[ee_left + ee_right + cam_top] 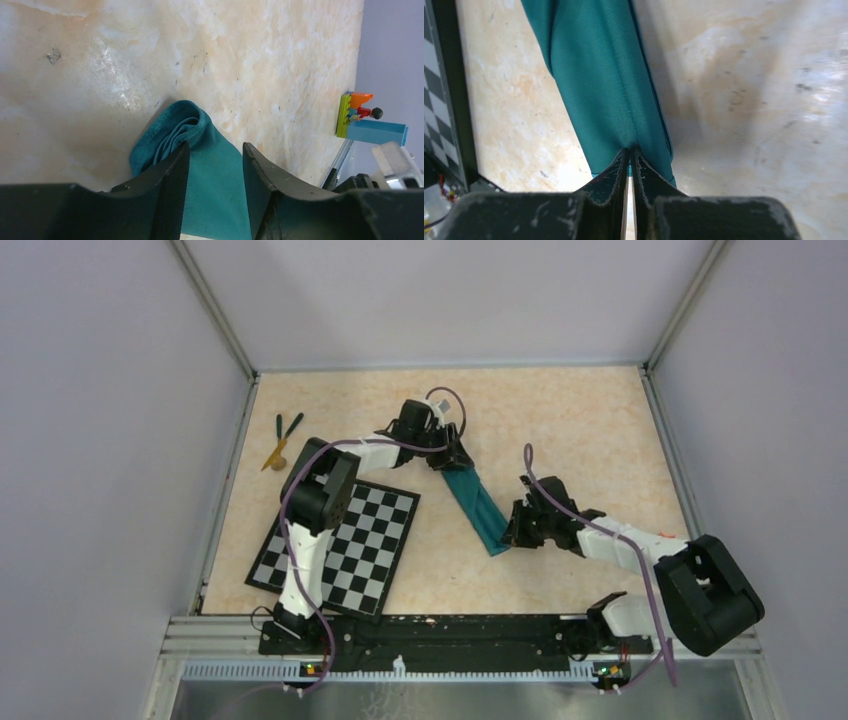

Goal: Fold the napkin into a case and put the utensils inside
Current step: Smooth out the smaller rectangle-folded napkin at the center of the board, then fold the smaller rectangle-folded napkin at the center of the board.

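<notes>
Nearest the arm bases, the black-and-white checkerboard mat (370, 540) lies flat on the near left of the table (580, 420), partly under the left arm. To its right, the right gripper (629, 152) sits at the near end of the napkin (604, 75), its fingers pressed almost together and pinching the cloth's near edge. The teal napkin is folded into a narrow strip that runs diagonally across the middle of the table, away from this grip and leftward. At its far end the left gripper (215, 150) stands over the cloth with fingers spread, the flat strip between them and a bunched, rolled end just beyond their tips. At the table's right edge, by the right arm, sit toy blocks (360, 117). The utensils (280, 440), two dark green sticks and a tan one, lie close together at the far left.
</notes>
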